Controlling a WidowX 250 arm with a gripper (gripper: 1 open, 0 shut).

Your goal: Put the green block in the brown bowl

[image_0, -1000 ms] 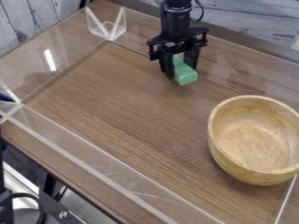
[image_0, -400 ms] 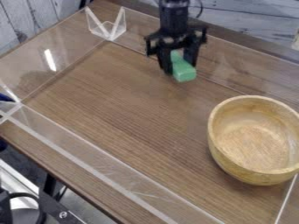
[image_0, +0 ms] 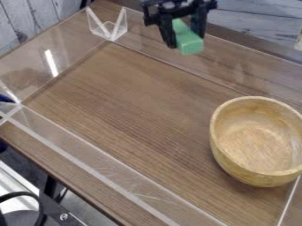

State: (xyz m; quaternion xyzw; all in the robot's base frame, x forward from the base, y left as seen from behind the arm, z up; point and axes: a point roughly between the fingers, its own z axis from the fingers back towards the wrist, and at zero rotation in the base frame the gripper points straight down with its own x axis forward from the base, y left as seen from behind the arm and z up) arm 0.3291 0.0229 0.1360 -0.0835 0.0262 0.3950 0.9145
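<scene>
Black pincer (image_0: pixel 181 19) points downward, gripping the green block (image_0: pixel 186 38).

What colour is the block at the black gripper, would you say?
The block is bright green, seen best in the camera view.

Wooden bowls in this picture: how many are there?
1. The brown bowl sits on the table at the right side of the picture, nearer the camera than the green block. No other shows.

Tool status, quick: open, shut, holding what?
Tool: closed on the green block, holding it above the table.
</scene>
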